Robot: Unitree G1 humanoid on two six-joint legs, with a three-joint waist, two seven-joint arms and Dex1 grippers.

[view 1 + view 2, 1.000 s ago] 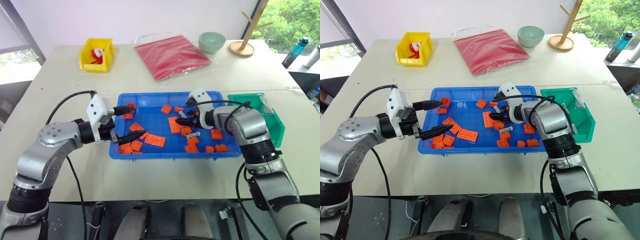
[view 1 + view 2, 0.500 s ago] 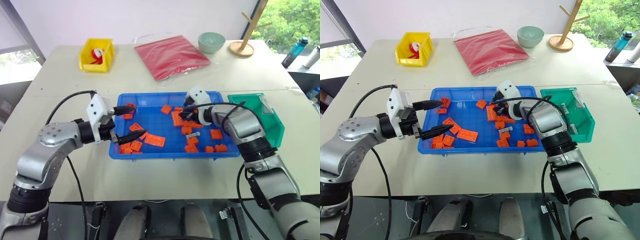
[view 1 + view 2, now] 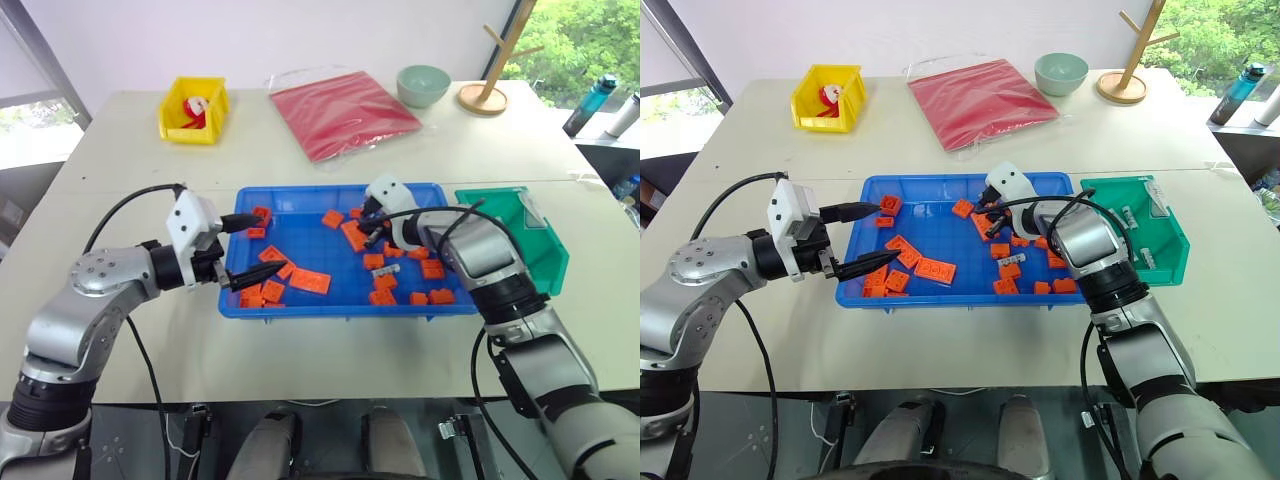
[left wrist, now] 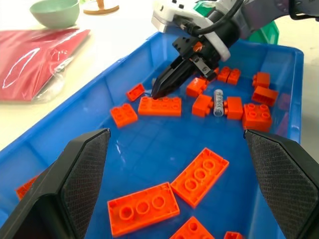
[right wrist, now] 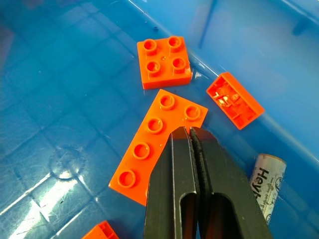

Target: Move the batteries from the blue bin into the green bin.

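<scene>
The blue bin (image 3: pixel 300 302) lies in front of me, strewn with orange bricks. My right gripper (image 3: pixel 366 232) is shut with nothing between its fingers, and its tips rest on the edge of a long orange brick (image 5: pixel 157 144) at the far middle of the bin. One battery (image 5: pixel 269 185) lies right beside those fingers. Another battery (image 3: pixel 388 270) rests among bricks nearer the front. My left gripper (image 3: pixel 250 250) hangs open over the bin's left end and holds nothing. The green bin (image 3: pixel 1170 240) stands against the blue bin's right end, with batteries (image 3: pixel 1127 212) inside it.
Orange bricks (image 3: pixel 309 281) lie scattered through the blue bin. At the back of the table are a yellow bin (image 3: pixel 193 110), a red bag (image 3: pixel 340 110), a green bowl (image 3: pixel 423 84) and a wooden stand (image 3: pixel 487 90). Bottles (image 3: pixel 597 100) stand beyond the right edge.
My right gripper went from open to shut and rolled, edging toward the bin's far side. The long orange brick under its tips shifted slightly. The left arm stayed put.
</scene>
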